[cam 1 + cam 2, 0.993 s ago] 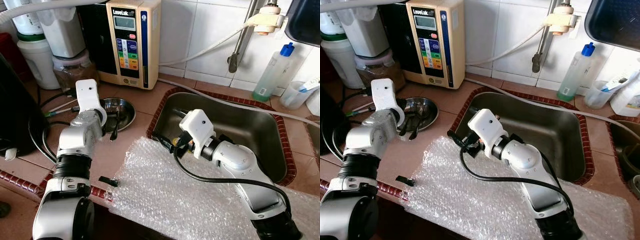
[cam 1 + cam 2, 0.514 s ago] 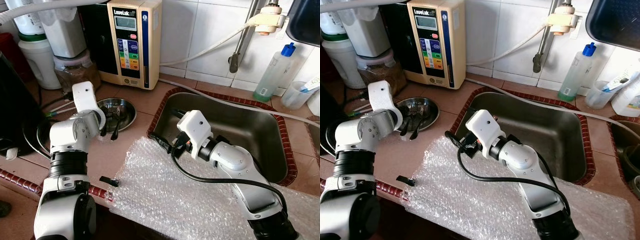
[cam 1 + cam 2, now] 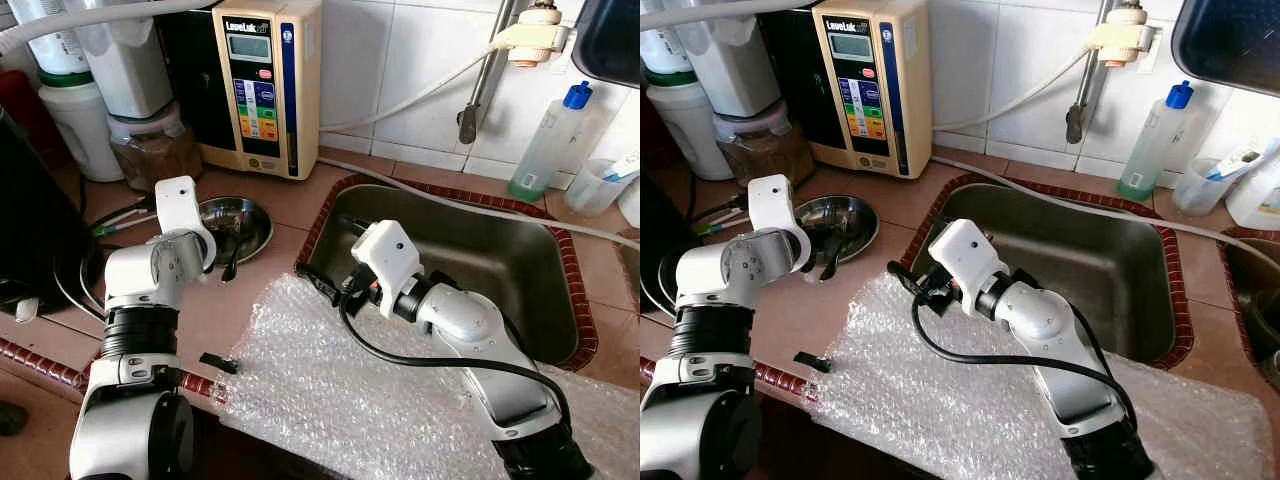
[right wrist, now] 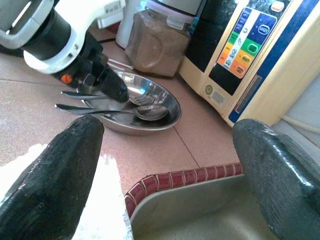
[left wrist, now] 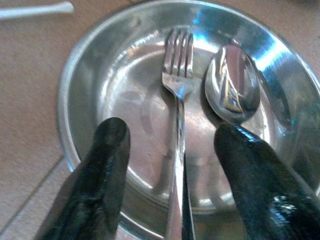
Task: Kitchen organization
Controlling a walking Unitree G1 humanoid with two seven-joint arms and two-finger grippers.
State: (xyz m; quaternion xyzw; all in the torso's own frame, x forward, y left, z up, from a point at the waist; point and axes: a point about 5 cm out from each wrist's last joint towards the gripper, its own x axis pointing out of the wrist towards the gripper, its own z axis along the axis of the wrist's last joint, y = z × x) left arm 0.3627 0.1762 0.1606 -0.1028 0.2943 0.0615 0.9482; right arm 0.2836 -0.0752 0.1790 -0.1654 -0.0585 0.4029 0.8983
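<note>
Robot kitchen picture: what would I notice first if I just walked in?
Probably the left gripper, open over a shiny metal bowl on the counter, its black fingers either side of a fork that lies next to a spoon. Then the big sheet of bubble wrap at the counter's front edge, with the right gripper open beside the steel sink.

Left gripper (image 5: 172,145) shifted slightly over bowl (image 5: 90,75); right gripper (image 4: 165,150) stayed put.

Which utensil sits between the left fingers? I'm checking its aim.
The fork lies between the open left fingers, its handle running down the gap, in the left wrist view. The spoon lies beside it in the bowl.
</note>
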